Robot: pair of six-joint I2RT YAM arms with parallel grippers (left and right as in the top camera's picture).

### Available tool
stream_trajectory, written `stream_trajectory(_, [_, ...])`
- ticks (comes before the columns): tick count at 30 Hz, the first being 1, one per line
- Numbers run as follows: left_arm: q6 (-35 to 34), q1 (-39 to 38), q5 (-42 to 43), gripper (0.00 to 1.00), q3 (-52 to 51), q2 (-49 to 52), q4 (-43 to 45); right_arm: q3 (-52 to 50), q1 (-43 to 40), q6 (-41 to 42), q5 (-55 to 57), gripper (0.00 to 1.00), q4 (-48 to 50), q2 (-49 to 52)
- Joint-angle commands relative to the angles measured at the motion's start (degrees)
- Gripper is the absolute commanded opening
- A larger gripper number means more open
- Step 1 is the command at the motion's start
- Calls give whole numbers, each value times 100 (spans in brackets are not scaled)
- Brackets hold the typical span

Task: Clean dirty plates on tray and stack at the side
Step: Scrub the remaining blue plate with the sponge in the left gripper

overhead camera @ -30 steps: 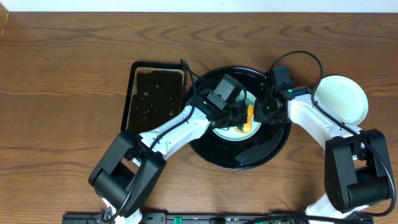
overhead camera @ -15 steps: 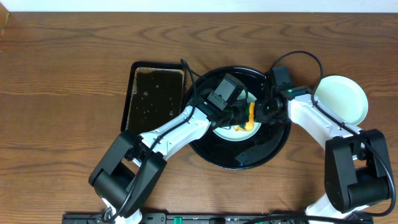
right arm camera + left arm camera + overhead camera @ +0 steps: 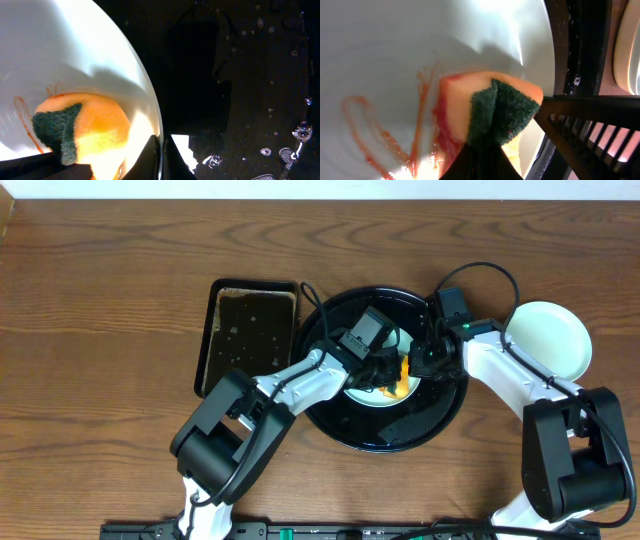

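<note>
A pale plate [image 3: 375, 387] with red-orange sauce streaks [image 3: 365, 120] lies in the round black tray [image 3: 340, 415]. My left gripper [image 3: 388, 368] is shut on a yellow sponge with a green scouring side [image 3: 507, 110] and presses it on the plate's inner surface [image 3: 420, 45]. My right gripper [image 3: 425, 362] is shut on the plate's right rim [image 3: 150, 125], pinching it thin between the fingers. The sponge also shows in the right wrist view [image 3: 85, 127]. A clean pale plate [image 3: 548, 340] sits on the wood table to the right of the tray.
A smaller rectangular black tray [image 3: 248, 330], wet, stands left of the round tray. Water drops lie on the round tray's floor [image 3: 260, 75]. Brown wood tabletop [image 3: 100, 300] surrounds everything.
My left gripper has moved down with the sponge, pressing it onto the plate. The right arm holds still on the rim.
</note>
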Motion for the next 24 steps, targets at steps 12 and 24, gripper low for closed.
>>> stream_trajectory(12, [691, 695, -1139, 7, -11, 310, -776, -28, -52, -107, 232, 1, -120, -68])
stream_trajectory(24, [1045, 1099, -1113, 7, -9, 83, -1248, -28, -52, -107, 238, 1, -153, -68])
